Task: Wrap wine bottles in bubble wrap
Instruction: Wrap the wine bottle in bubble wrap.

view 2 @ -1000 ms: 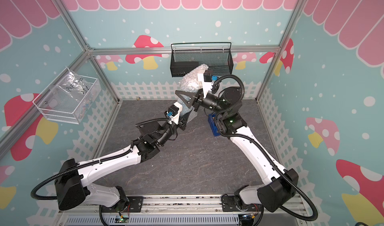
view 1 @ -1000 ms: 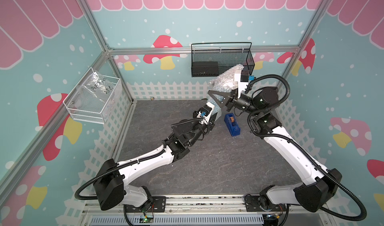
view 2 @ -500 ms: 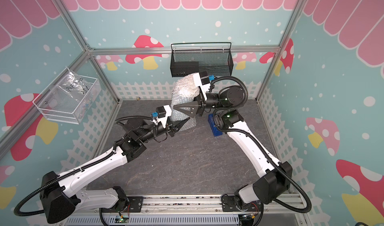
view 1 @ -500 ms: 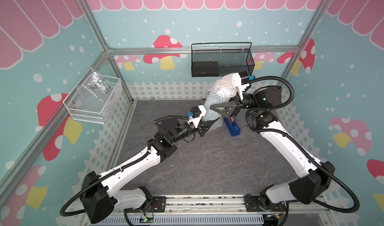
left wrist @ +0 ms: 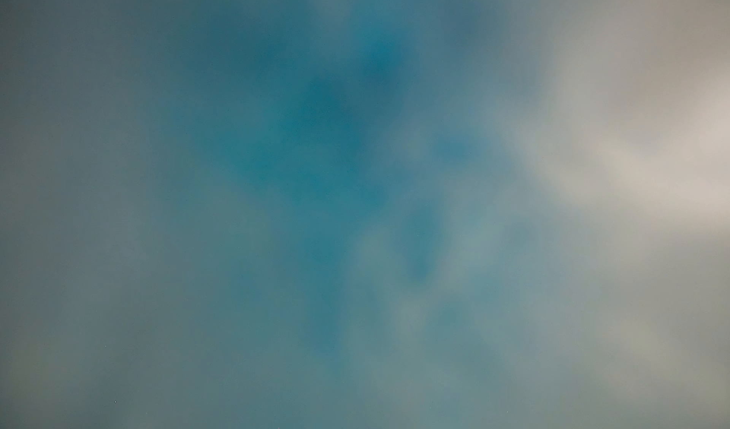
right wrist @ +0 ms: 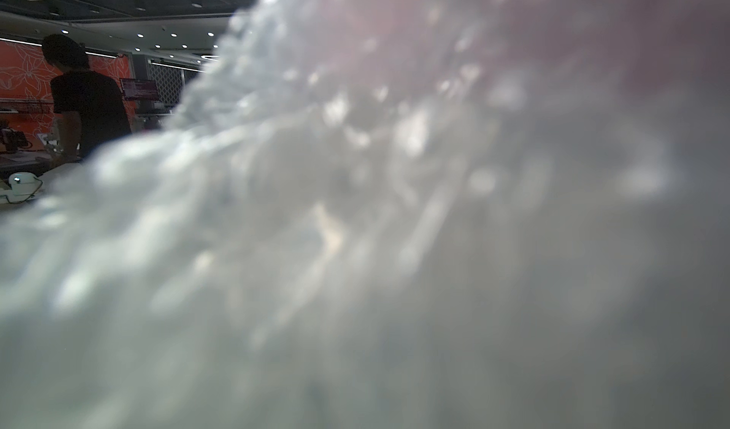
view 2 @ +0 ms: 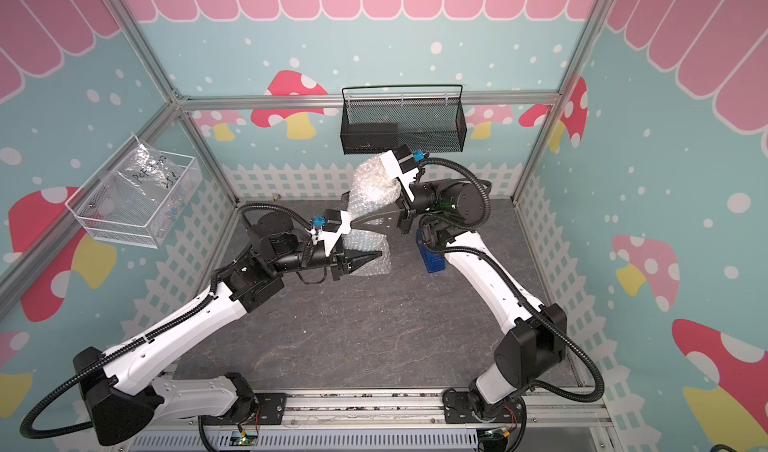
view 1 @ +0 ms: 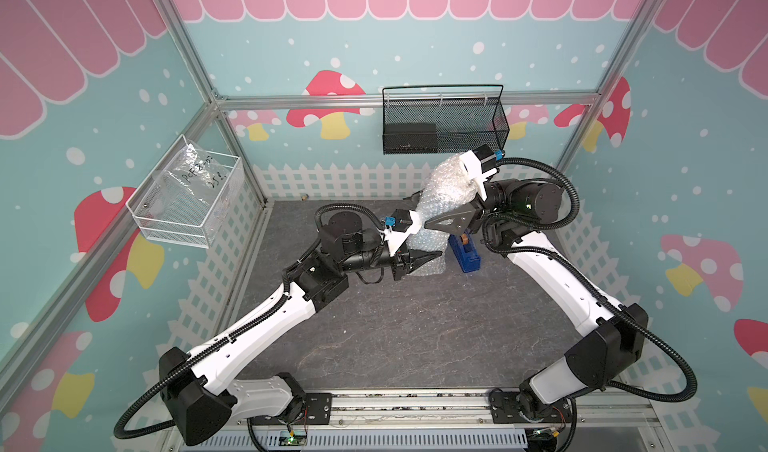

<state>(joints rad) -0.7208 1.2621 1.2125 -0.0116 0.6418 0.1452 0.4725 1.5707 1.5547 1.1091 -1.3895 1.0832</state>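
Note:
In both top views the bubble wrap is a crumpled whitish bundle held above the mat at the back centre. My right gripper has one dark finger in front of the bundle and one behind it, closed on the upper part. My left gripper points right with its fingers shut on the wrap's lower part. The wine bottle shows only as a blue blur close to the left wrist lens. Blurred wrap fills the right wrist view, hiding those jaws.
A solid blue tape dispenser stands on the mat just right of the bundle, under my right wrist. A black mesh basket hangs on the back wall. A white wire basket with a plastic bag hangs on the left wall.
My left gripper has moved from beside the right gripper to the wrap's lower part and now points right. The bundle has moved toward the front with my right gripper.

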